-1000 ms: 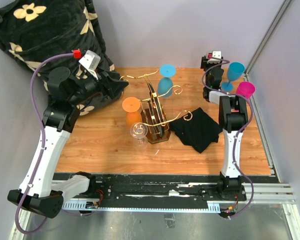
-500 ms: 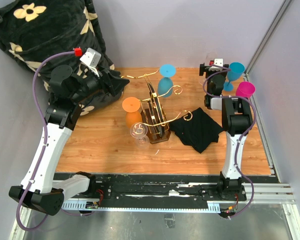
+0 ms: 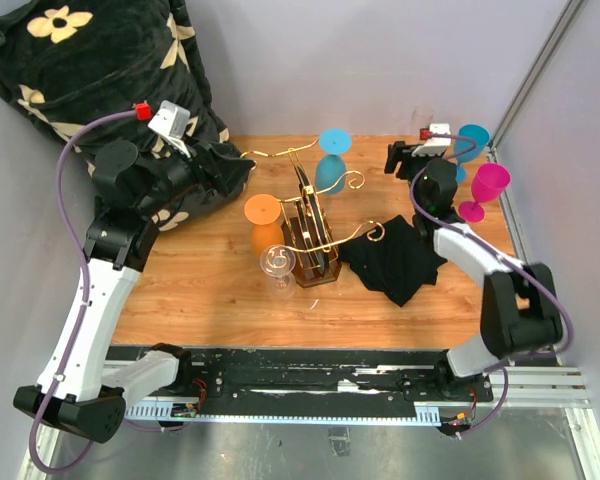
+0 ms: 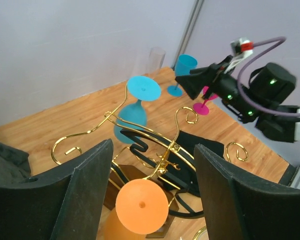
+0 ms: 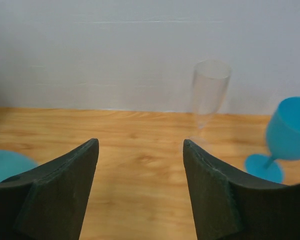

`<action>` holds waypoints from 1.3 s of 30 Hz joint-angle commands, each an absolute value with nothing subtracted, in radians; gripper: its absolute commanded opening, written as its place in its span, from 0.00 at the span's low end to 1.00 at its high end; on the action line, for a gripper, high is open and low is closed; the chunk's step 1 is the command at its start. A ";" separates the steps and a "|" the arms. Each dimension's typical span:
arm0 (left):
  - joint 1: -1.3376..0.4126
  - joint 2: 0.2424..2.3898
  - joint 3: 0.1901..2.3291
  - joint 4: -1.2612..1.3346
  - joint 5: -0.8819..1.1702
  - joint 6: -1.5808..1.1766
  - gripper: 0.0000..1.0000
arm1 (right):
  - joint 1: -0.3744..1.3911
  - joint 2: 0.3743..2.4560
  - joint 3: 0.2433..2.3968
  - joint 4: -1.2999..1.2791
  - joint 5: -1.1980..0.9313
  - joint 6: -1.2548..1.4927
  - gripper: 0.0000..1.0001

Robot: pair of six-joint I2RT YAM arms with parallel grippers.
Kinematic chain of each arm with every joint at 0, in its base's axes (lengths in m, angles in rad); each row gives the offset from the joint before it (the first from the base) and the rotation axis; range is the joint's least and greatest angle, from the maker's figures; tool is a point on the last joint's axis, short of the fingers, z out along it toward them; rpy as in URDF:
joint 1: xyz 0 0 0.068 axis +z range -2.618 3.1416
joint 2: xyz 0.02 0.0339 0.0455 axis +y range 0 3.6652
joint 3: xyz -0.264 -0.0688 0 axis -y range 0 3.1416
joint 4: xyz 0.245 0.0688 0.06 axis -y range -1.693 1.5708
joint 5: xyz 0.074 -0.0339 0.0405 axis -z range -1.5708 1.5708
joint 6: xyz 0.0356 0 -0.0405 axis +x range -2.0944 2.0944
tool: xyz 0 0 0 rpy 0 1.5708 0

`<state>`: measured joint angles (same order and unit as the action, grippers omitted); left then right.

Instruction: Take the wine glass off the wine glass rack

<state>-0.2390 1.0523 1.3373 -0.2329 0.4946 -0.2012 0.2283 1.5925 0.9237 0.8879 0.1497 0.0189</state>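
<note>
Wine glass rack (image 3: 312,225) stands on the bench (image 3: 210,290) just ahead of and below the left pincer (image 4: 154,150). Its gold wire arms carry three glasses hung upside down by their feet. An orange wine glass (image 4: 141,205) is nearest, directly beneath the gap between the left pincer's fingers. A blue wine glass (image 4: 135,107) hangs further ahead on the far side of the rack. A clear glass (image 3: 277,265) hangs on the near side.

The glasses look light, hard and smooth, likely slippery under the finger pads, and possibly brittle at the thin stem. The blue one seems the natural pick. The bowl, or the stem just under the foot, offers the best hold, with a gentle squeeze. It would probably need sliding out along the wire rather than lifting straight up, and the rack may tip if the foot snags.

The left pincer is spread wide, grasping nothing and touching nothing. The right pincer (image 5: 140,145) is well away from the rack, also spread wide and empty. It faces a clear flute (image 5: 208,90) and a blue goblet (image 5: 290,130) standing ahead of it, to its right.
</note>
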 commanded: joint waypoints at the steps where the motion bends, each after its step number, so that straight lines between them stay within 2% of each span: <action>1: -0.242 1.015 1.327 -0.209 0.459 -0.245 0.73 | 0.224 1.406 1.021 0.393 0.039 0.364 0.67; 3: -0.244 1.023 1.335 -0.206 0.464 -0.276 0.73 | 0.185 1.402 1.085 0.311 -0.098 0.506 0.64; 8: -0.243 1.044 1.344 -0.196 0.493 -0.328 0.72 | 0.142 1.497 1.237 0.258 -0.475 0.798 0.43; 12: -0.244 1.032 1.325 -0.193 0.492 -0.337 0.72 | 0.145 1.583 1.291 0.282 -0.641 0.935 0.41; 22: -0.242 1.052 1.295 -0.221 0.432 -0.328 0.71 | 0.172 1.676 1.290 0.433 -0.758 1.072 0.41; 25: -0.243 1.086 1.291 -0.290 0.319 -0.336 0.65 | 0.173 1.683 1.284 0.454 -0.756 1.085 0.40; 28: -0.242 1.139 1.317 -0.405 0.146 -0.382 0.45 | 0.172 1.680 1.280 0.459 -0.744 1.086 0.40; 29: -0.242 1.151 1.323 -0.421 0.126 -0.395 0.42 | 0.173 1.679 1.283 0.458 -0.740 1.085 0.40; 37: -0.242 1.191 1.271 -0.400 0.178 -0.440 0.40 | 0.180 1.727 1.322 0.473 -0.754 1.098 0.39; 39: -0.242 1.190 1.258 -0.391 0.197 -0.440 0.41 | 0.182 1.744 1.336 0.487 -0.757 1.106 0.35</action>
